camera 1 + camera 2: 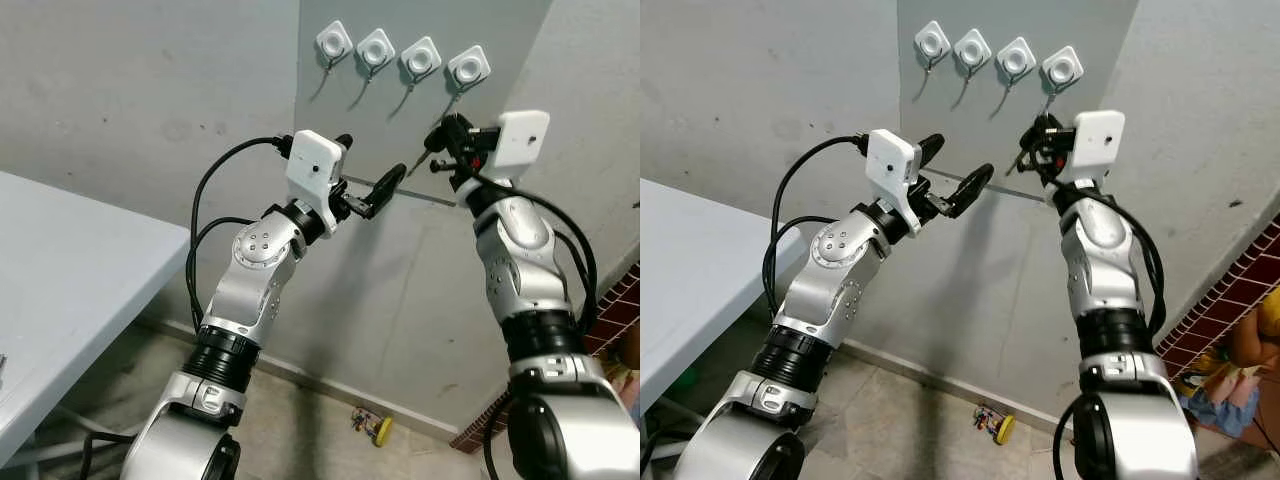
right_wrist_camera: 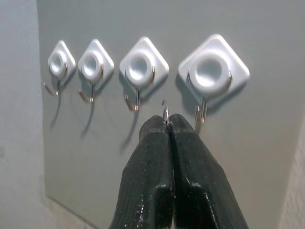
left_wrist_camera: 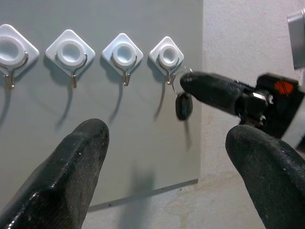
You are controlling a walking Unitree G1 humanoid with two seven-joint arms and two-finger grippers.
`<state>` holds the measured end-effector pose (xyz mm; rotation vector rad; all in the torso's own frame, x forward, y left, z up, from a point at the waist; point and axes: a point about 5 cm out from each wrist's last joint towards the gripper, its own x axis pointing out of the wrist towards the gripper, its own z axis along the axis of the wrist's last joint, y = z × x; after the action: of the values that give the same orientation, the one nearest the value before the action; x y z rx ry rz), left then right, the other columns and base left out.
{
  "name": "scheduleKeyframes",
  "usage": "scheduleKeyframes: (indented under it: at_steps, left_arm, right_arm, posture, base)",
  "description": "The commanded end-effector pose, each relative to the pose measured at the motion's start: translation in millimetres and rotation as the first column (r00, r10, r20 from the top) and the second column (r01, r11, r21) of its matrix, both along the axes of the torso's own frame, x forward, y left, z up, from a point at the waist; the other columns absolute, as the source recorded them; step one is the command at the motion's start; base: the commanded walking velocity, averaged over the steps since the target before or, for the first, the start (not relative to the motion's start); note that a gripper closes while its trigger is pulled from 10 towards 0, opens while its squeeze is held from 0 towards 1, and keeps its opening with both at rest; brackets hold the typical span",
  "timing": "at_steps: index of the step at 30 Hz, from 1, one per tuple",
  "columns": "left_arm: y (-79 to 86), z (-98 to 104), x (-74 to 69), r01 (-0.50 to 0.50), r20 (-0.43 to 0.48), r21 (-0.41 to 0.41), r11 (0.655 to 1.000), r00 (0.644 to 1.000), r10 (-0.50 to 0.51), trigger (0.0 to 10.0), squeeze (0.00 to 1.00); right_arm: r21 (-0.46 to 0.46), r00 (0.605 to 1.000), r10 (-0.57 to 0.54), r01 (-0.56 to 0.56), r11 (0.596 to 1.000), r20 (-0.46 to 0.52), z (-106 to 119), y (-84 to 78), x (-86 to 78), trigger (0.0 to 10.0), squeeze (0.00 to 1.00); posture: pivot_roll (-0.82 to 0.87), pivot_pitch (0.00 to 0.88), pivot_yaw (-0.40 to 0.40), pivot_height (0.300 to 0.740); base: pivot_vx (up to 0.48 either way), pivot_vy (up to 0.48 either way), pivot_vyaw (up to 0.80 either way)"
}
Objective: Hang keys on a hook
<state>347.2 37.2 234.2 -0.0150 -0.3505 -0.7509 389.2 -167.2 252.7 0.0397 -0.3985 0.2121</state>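
Note:
Four white diamond-shaped hooks sit in a row on a grey wall panel (image 1: 400, 250). My right gripper (image 2: 168, 121) is raised just below the rightmost hook (image 2: 213, 71) and is shut on a thin key ring (image 2: 165, 110). The ring's tip pokes up between the fingertips, slightly to the side of that hook's metal prong and apart from it. A dark key (image 3: 184, 106) dangles under the right gripper's fingers (image 3: 209, 90). My left gripper (image 1: 368, 162) is held up in front of the panel, lower than the hooks, open and holding nothing.
A grey table (image 1: 60, 270) stands at the left. A small yellow toy (image 1: 375, 427) lies on the floor by the wall base. A brick wall (image 1: 620, 300) edges the lower right. The other three hooks (image 1: 376, 48) are bare.

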Motion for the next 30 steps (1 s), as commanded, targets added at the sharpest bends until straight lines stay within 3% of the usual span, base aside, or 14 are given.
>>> scheduleKeyframes:
  at_steps: [1,9,17,20,25,26,30]
  left_arm:
    - [-0.7,-0.5,-1.7,-0.002,-0.002,0.010,1.000,1.000,0.002,10.0,0.00]
    - [0.3,-0.8,-3.3,-0.011,-0.004,0.004,1.000,1.000,0.011,10.0,0.00]
    - [2.6,0.7,-3.8,-0.021,-0.007,-0.006,1.000,1.000,0.021,10.0,0.00]
    - [3.3,0.7,-4.3,-0.023,-0.009,-0.008,1.000,1.000,0.023,10.0,0.00]
    - [4.2,1.0,-4.4,-0.027,-0.010,-0.011,1.000,1.000,0.027,10.0,0.00]
    - [4.5,1.5,-4.5,-0.027,-0.011,-0.016,1.000,1.000,0.027,10.0,0.00]
    - [5.5,2.1,-4.1,-0.031,-0.016,-0.022,0.999,0.999,0.031,10.0,0.00]
  right_arm:
    - [0.016,1.000,-0.011,0.011,1.000,0.020,7.7,-3.8,2.3,10.0,0.00]
    - [0.059,1.000,-0.001,-0.001,0.998,0.030,20.4,-3.9,10.9,10.0,0.00]
    - [0.176,1.000,-0.002,0.001,0.984,0.007,24.2,-10.3,15.9,10.0,0.00]
    - [0.274,1.000,0.008,0.000,0.962,-0.027,22.6,-12.8,18.3,10.0,0.00]
    - [0.361,0.996,0.043,-0.013,0.933,-0.076,16.6,-11.9,20.1,10.0,0.00]
    - [0.432,0.993,0.060,-0.009,0.902,-0.104,12.3,-12.8,21.0,10.0,0.00]
    - [0.512,0.985,0.109,-0.025,0.858,-0.135,3.3,-8.8,21.2,10.0,0.00]
  posture:
    - [0.05,0.026,-0.075,0.740]
    - [0.06,0.022,-0.086,0.740]
    - [0.06,0.022,-0.092,0.740]
    - [0.07,0.026,-0.093,0.740]
    - [0.07,0.031,-0.093,0.740]
    - [0.06,0.036,-0.092,0.740]
    - [0.06,0.040,-0.093,0.740]
  base:
    - [0.000,0.000,0.00]
    - [0.000,0.000,0.00]
    - [0.000,0.000,0.00]
    - [0.000,0.000,0.00]
    - [0.000,0.000,0.00]
    - [0.000,0.000,0.00]
    - [0.000,0.000,0.00]
